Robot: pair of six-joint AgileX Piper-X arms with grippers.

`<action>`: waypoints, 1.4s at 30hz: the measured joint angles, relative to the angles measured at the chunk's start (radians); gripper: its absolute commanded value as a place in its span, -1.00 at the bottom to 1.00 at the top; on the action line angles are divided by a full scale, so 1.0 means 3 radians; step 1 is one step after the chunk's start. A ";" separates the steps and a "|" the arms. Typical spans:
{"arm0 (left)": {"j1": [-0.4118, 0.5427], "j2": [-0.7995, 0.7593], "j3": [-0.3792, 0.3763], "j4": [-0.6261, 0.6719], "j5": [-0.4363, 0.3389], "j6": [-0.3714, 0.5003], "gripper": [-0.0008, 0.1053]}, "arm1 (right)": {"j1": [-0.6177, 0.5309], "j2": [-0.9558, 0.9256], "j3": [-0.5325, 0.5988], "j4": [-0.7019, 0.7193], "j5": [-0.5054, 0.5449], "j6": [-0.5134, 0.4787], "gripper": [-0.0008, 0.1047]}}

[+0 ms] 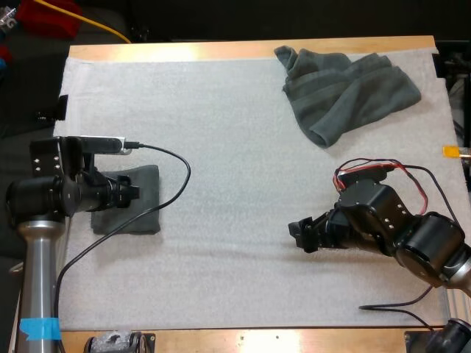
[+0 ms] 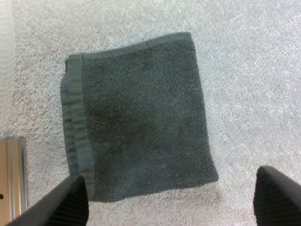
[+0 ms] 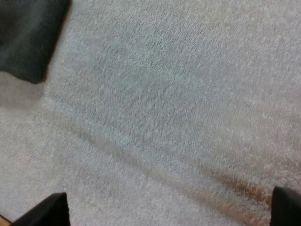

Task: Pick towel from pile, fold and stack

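- The bench (image 1: 243,50) is carrying a white mat (image 1: 235,147) that is covering nearly all of its wooden top; the mat is looking soft and slightly rippled, so cloth is likely dragging on it rather than sliding.
- The crumpled towel (image 1: 349,92) is lying at the far right of the mat, bunched and unfolded, well apart from both arms.
- The folded towel (image 1: 143,202) is resting flat at the near left, a neat rectangle with its hemmed edges stacked on one side (image 2: 141,117).
- The right end effector (image 1: 303,235) is hovering over bare mat at the near right, fingers spread wide and gripping nothing (image 3: 169,207).
- The left end effector (image 1: 131,193) is hanging over the folded towel, fingers wide apart and clear of the cloth (image 2: 169,197).
- Judging by this, one fold-and-place is looking finished and the pick of the next towel is coming up; that is calling for the right arm reaching far to the crumpled towel and pinching an edge or corner, not the bulk.
- A yellow cable (image 1: 103,28) is trailing beyond the far left edge.
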State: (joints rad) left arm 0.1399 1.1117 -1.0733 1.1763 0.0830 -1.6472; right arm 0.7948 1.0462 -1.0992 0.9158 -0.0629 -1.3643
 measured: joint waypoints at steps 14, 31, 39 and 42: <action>0.0000 0.0001 0.0000 0.0003 0.0008 0.0000 0.33 | 0.0000 0.0000 0.0000 0.0000 -0.0073 0.0000 0.54; 0.0000 0.0553 0.0340 -0.0507 -0.0327 0.0000 0.33 | 0.0000 0.0000 0.0000 0.0000 -0.0073 0.0000 0.54; 0.0000 0.1065 0.0340 -0.0541 -0.0327 -0.0008 0.33 | 0.0000 0.0000 0.0000 0.0000 -0.0073 0.0000 0.54; 0.0000 0.1234 0.0340 -0.0538 -0.0327 -0.0044 0.33 | 0.0000 0.0000 0.0000 0.0000 -0.0073 0.0000 0.54</action>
State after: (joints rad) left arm 0.1399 1.4818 -0.9713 1.0148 -0.0150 -1.6603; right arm 0.7948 1.0462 -1.0992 0.9158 -0.0848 -1.3643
